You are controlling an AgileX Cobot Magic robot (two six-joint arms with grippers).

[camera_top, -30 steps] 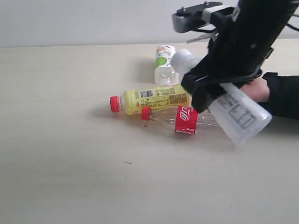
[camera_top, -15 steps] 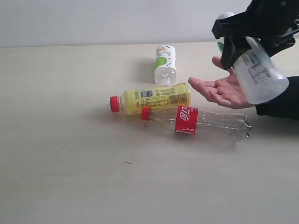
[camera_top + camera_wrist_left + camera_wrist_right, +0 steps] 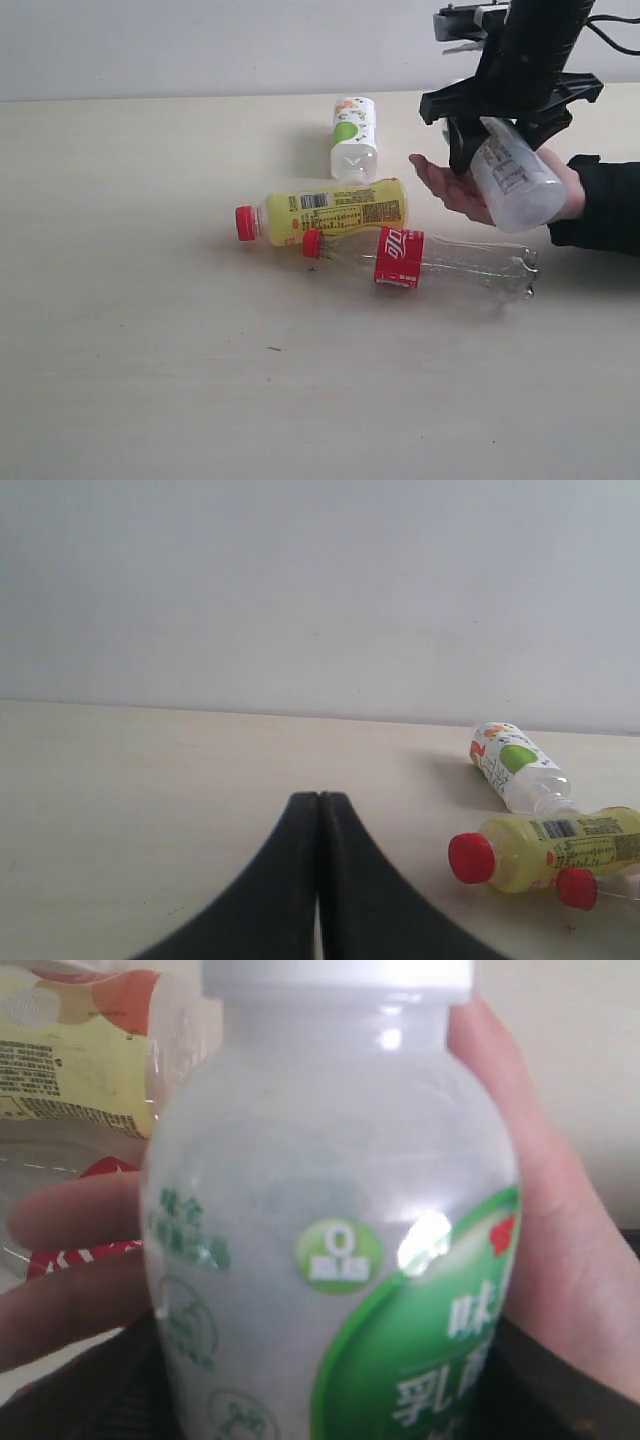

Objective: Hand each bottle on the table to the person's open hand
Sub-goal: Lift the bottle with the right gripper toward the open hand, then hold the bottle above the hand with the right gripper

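Note:
My right gripper (image 3: pixel 500 135) is shut on a white-capped bottle with a green-and-white label (image 3: pixel 512 182), tilted just above the person's open hand (image 3: pixel 445 188). In the right wrist view that bottle (image 3: pixel 330 1220) fills the picture and the hand (image 3: pixel 565 1230) lies right behind it; I cannot tell whether they touch. On the table (image 3: pixel 150 300) lie a yellow bottle with a red cap (image 3: pixel 335 212), a clear slim bottle with a red label (image 3: pixel 450 262) and a second green-and-white bottle (image 3: pixel 353 135). My left gripper (image 3: pixel 319 798) is shut and empty, well above the table, left of the yellow bottle (image 3: pixel 540 850).
The person's black sleeve (image 3: pixel 605 205) rests on the table at the right edge. A pale wall (image 3: pixel 200 45) runs behind the table's far edge. Bare tabletop stretches across the left and front of the exterior view.
My right gripper has carried the bottle up and right from above the clear slim bottle, then down over the palm. The three lying bottles have not moved.

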